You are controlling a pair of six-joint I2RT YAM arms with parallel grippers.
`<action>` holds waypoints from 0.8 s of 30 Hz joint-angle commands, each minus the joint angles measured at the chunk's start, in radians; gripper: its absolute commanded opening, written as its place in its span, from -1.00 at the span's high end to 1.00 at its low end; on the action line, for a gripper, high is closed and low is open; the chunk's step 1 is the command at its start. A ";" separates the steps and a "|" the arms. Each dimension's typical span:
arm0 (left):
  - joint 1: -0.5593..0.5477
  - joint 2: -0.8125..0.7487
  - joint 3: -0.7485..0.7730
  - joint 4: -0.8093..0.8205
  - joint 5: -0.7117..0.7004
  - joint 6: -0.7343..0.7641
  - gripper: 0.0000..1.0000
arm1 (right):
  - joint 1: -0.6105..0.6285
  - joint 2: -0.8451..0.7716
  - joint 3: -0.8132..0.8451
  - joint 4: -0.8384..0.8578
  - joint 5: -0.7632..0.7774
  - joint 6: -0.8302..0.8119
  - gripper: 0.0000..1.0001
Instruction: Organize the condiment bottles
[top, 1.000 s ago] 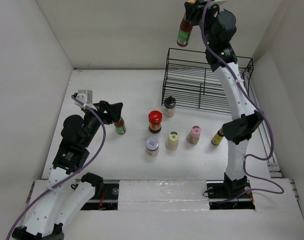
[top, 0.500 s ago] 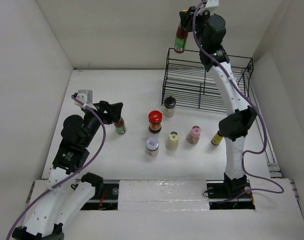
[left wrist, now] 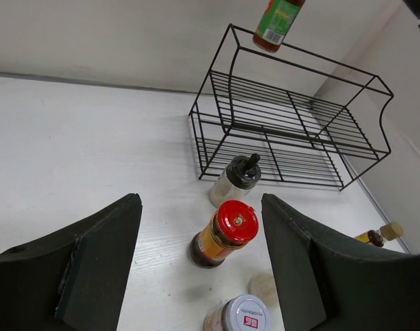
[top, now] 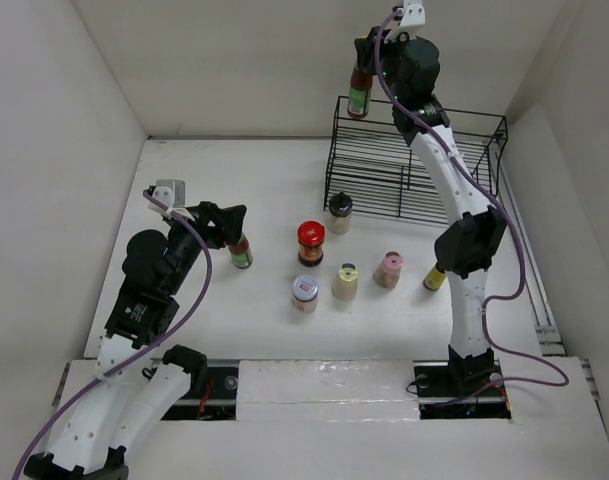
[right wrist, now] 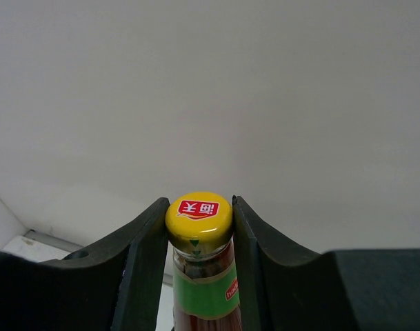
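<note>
Matte white table (top: 234,180), gridded wire rack (top: 404,170), yellow-capped bottle (top: 360,90)

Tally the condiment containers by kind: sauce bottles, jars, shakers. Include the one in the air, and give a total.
Sauce bottles: 3 (raised bottle, far-left bottle, far-right bottle)
Jars: 2 (red-lidded jar, silver-lidded jar)
Shakers: 3 (dark-capped shaker, cream shaker, pink-capped shaker)
Total: 8
</note>
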 commanded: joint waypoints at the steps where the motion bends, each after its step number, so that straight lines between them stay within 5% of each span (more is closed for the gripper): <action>1: -0.004 0.002 0.009 0.040 0.010 -0.001 -0.32 | -0.004 -0.009 0.019 0.164 -0.004 -0.006 0.73; 12: -0.004 0.002 0.009 0.040 0.010 -0.001 -0.32 | 0.005 -0.009 -0.079 0.190 0.017 -0.015 0.73; 19: -0.004 0.002 0.009 0.040 0.010 -0.001 -0.32 | -0.013 0.028 0.054 0.190 0.050 -0.006 0.70; 24: -0.004 0.002 0.009 0.040 0.010 -0.001 -0.32 | -0.013 -0.036 -0.092 0.227 0.041 -0.006 0.68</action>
